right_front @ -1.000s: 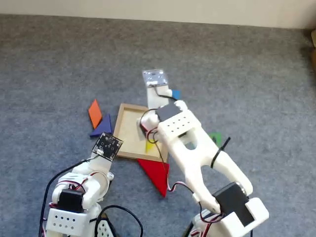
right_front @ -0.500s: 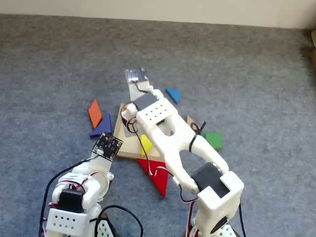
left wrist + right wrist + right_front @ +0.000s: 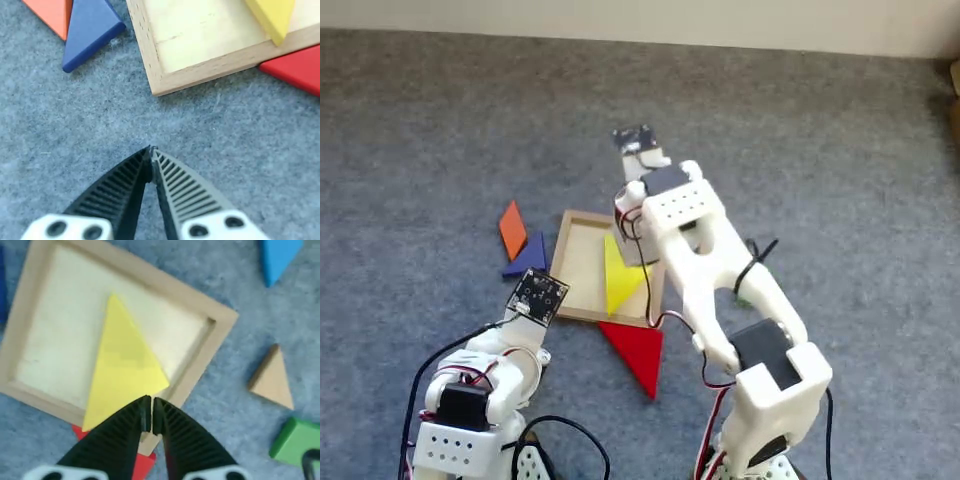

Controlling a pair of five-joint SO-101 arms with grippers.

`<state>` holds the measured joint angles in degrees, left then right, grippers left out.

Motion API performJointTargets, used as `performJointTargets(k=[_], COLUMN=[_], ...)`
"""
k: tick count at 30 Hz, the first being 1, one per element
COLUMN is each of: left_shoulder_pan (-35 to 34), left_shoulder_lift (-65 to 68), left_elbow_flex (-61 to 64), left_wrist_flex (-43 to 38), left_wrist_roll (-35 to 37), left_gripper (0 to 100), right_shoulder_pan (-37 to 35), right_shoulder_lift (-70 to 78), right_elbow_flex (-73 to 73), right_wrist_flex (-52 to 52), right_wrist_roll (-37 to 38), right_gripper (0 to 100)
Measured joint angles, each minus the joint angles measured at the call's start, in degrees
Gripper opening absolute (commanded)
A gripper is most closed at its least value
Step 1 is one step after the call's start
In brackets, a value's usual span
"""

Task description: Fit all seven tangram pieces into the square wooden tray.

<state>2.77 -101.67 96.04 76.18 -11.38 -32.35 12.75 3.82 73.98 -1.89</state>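
Observation:
The square wooden tray (image 3: pixel 566 250) lies mid-table on grey carpet. A yellow triangle (image 3: pixel 122 365) lies inside it, with one corner riding up on the near rim (image 3: pixel 200 75). My right gripper (image 3: pixel 151 412) hangs shut and empty just above the yellow triangle's edge, and its arm (image 3: pixel 690 230) covers the tray's right side. My left gripper (image 3: pixel 151 150) is shut and empty, low over the carpet just in front of the tray. A red triangle (image 3: pixel 635 350) touches the tray's near edge. An orange parallelogram (image 3: pixel 512 228) and a dark blue triangle (image 3: pixel 527 257) lie left of it.
Right of the tray lie a light blue triangle (image 3: pixel 277 257), a wood-coloured triangle (image 3: pixel 272 377) and a green square (image 3: pixel 295 440). Open carpet stretches on all sides. The left arm's base (image 3: pixel 470 410) stands near the front edge.
The right arm swung left across the tray, then back right and farther away. The yellow triangle, earlier mostly under the arm, now lies exposed in the tray. The left arm kept still.

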Motion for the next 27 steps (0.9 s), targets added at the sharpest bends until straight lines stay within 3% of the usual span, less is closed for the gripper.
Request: performJointTargets(k=[15, 22, 27], left_shoulder_pan=[0.00, 0.00, 0.00], left_shoulder_lift=[0.00, 0.00, 0.00], left_elbow_flex=[0.00, 0.00, 0.00], left_wrist_flex=[0.00, 0.00, 0.00], left_wrist_roll=[0.00, 0.00, 0.00], left_gripper=[1, 1, 1], right_shoulder_pan=[-10.02, -9.58, -4.22], right_shoulder_lift=[6.59, 3.69, 0.44], right_elbow_flex=[2.46, 0.26, 0.44], right_wrist_flex=[-10.64, -6.86, -6.51], right_wrist_roll=[0.62, 0.62, 0.62], right_gripper=[0.6, 0.5, 0.5])
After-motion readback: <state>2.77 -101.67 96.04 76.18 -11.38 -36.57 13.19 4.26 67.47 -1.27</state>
